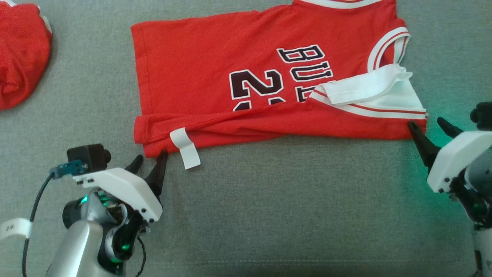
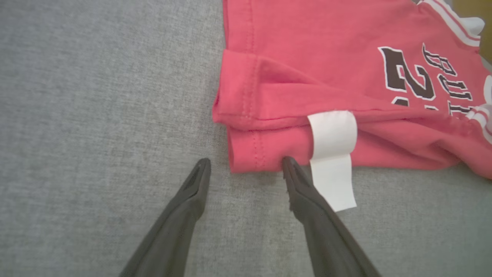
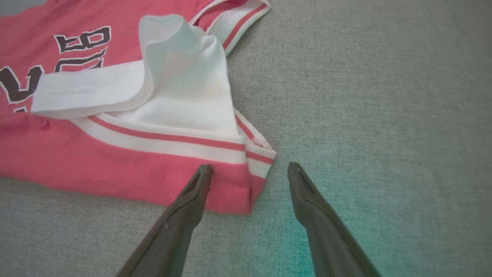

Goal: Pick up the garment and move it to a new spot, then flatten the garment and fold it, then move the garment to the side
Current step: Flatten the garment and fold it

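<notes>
You have the red jersey (image 1: 215,69) lying flat across the middle of the grey surface (image 1: 288,200), its near edge folded up over the lower part of the printed number (image 1: 255,86). Your left claw (image 1: 150,156) stands open at the near left corner, with one fingertip (image 2: 289,165) at the hem just beside the white tag (image 1: 186,148). Your right claw (image 1: 426,122) is open as well at the near right corner, one finger over the striped trim (image 3: 173,142) — whether it touches the cloth is hard to say. A second red garment (image 1: 21,54) sits far left, well apart.
</notes>
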You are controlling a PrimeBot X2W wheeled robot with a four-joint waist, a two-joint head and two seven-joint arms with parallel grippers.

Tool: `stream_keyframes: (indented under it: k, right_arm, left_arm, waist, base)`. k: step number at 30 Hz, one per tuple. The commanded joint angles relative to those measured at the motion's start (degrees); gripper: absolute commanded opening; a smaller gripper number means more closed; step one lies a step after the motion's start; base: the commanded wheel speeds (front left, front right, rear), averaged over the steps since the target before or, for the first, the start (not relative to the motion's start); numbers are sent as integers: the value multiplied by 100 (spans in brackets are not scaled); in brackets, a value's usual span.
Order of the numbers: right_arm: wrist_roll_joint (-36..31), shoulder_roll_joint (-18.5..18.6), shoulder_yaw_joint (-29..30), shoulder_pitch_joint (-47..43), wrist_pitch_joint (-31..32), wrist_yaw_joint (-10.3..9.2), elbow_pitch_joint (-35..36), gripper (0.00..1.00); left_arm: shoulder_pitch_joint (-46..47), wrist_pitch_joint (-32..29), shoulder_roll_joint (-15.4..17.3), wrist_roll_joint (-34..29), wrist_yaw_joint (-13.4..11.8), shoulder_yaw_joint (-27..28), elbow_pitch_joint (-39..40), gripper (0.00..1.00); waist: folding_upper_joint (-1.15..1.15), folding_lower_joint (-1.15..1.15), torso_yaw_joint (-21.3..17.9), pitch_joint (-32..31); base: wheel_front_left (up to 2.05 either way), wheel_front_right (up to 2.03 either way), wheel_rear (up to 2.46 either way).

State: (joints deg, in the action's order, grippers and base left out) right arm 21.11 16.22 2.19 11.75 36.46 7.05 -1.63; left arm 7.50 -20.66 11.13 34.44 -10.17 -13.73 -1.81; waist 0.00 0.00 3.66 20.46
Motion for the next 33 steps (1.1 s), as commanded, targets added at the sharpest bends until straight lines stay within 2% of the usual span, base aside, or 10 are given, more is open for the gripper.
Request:
stream_keyframes:
  k: [1, 18, 19, 21, 22, 23, 24, 25, 29, 33]
  right_arm:
    - [10, 94, -81, 176, 68, 44, 146, 100]
    - [253, 160, -580, 501, 339, 44, -290, 100]
    - [276, 159, -603, 512, 360, 44, -316, 100]
    - [315, 168, -658, 533, 402, 44, -372, 100]
    - [348, 181, -695, 545, 425, 44, -398, 100]
    - [398, 180, -704, 560, 432, 44, -424, 81]
    - [449, 165, -683, 580, 424, 44, -456, 27]
    - [502, 154, -664, 600, 433, 44, -490, 0]
    - [834, 159, -425, 689, 576, 44, -538, 0]
    - [1195, 382, -31, 770, 914, 44, -375, 0]
  left_arm:
    - [186, -30, 167, 28, -27, 258, 149, 100]
    - [460, -311, 138, 217, 226, 14, -431, 100]
    - [467, -348, 133, 234, 258, -20, -446, 75]
    - [484, -423, 131, 264, 324, -90, -463, 14]
    - [494, -444, 130, 278, 354, -114, -466, 0]
    - [508, -460, 131, 288, 379, -134, -470, 0]
    - [528, -489, 145, 287, 421, -170, -476, 0]
    - [555, -510, 162, 294, 458, -189, -480, 0]
    - [669, -701, 372, 438, 673, -139, -358, 0]
    - [737, -1178, 834, 690, 912, 17, 89, 0]
  waist:
    - [0, 0, 31, 46]
    - [0, 0, -20, 117]
    - [0, 0, -24, 116]
    - [0, 0, -26, 104]
    - [0, 0, -22, 99]
    - [0, 0, -18, 94]
    - [0, 0, -13, 85]
    - [0, 0, -7, 67]
    - [0, 0, 2, -56]
    - [0, 0, 1, -204]
  base:
    - [0, 0, 0]
    - [0, 0, 0]
    - [0, 0, 0]
    - [0, 0, 0]
    - [0, 0, 0]
    - [0, 0, 0]
    - [0, 0, 0]
    - [0, 0, 0]
    - [0, 0, 0]
    - [0, 0, 0]
